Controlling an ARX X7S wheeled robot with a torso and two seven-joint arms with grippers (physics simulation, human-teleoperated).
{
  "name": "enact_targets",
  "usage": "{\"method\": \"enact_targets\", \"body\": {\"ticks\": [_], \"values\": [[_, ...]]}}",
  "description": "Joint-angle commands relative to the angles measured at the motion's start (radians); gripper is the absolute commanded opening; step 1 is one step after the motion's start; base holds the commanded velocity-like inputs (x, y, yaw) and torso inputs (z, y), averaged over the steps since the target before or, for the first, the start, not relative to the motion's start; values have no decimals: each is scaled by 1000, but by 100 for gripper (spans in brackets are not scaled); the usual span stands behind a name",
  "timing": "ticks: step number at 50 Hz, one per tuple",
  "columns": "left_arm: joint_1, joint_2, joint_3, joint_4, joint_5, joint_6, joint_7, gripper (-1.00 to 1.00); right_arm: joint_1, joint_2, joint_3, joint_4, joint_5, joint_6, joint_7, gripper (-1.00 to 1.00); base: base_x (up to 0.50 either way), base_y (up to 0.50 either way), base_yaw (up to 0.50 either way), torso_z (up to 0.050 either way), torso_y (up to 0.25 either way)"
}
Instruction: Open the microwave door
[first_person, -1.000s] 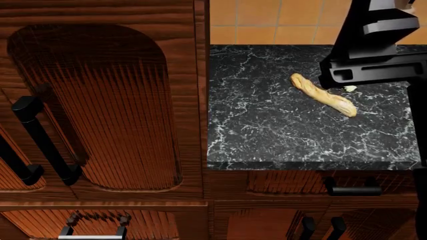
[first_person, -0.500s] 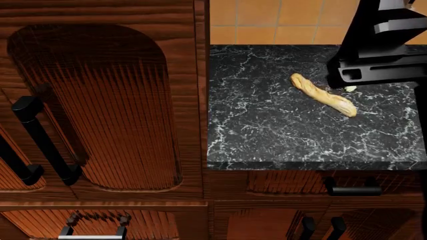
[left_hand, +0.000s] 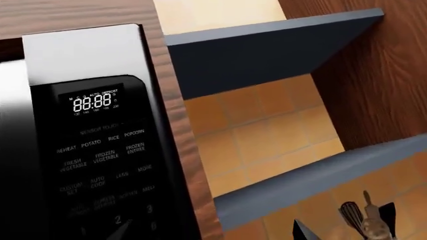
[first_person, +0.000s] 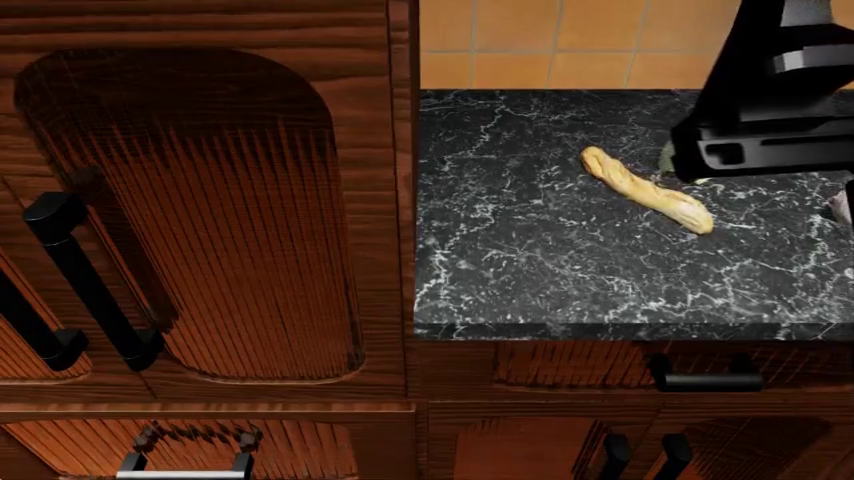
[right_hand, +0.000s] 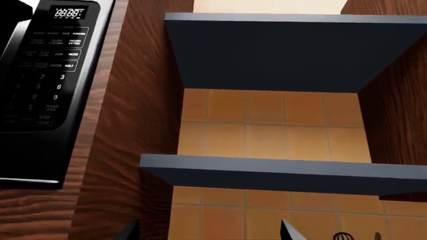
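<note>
The microwave shows in the left wrist view as a black control panel with a lit 88:88 display, set into wood cabinetry. Its door lies mostly beyond that frame's edge. My left gripper is open, one fingertip over the keypad and the other over the tiled wall. In the right wrist view the microwave panel sits further off. My right gripper is open and holds nothing. The head view shows no microwave, only my right arm at its upper right.
Two dark blue shelves run beside the microwave against orange tiles. Utensils stand below them. A baguette lies on the black marble counter. A tall wooden cabinet door with black handles fills the left.
In the head view my right arm has shifted to the right and slightly down. The baguette and cabinets have not moved.
</note>
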Motion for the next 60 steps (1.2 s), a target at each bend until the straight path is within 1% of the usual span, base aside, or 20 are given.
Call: {"method": "enact_targets", "body": {"ticks": [1, 11, 17, 24, 36, 39, 46, 53, 57, 60], "values": [[-24, 24, 99, -178, 207, 92, 164, 100, -16, 16, 15, -1, 7, -16, 0, 100, 0, 0, 0, 0, 0], [-71, 60, 183, -337, 336, 169, 279, 100, -15, 29, 25, -3, 19, -24, 10, 100, 0, 0, 0, 0, 0], [-121, 104, 246, -461, 422, 228, 368, 100, -16, 25, 19, 5, 7, -29, 2, 100, 0, 0, 0, 0, 0], [-158, 157, 296, -603, 504, 299, 445, 100, -25, 26, 18, 14, -6, -38, -11, 100, 0, 0, 0, 0, 0], [-203, 243, 331, -819, 609, 409, 547, 100, -32, 33, 23, 25, -13, -49, -24, 100, 0, 0, 0, 0, 0], [-213, 269, 304, -887, 673, 433, 582, 100, -38, 33, 23, 28, -20, -53, -29, 100, 0, 0, 0, 0, 0], [-214, 312, 133, -969, 899, 436, 663, 100, -42, 31, 17, 32, -29, -57, -33, 100, 0, 0, 0, 0, 0], [-213, 304, 20, -965, 1030, 410, 705, 100, -38, 33, 13, 27, -22, -55, -24, 100, 0, 0, 0, 0, 0], [-213, 294, -29, -955, 1102, 394, 730, 100, -23, 32, 4, 24, -14, -48, -14, 100, 0, 0, 0, 0, 0], [-209, 281, -48, -938, 1127, 380, 738, 100, -16, 29, -3, 22, -11, -45, -8, 100, 0, 0, 0, 0, 0]]}}
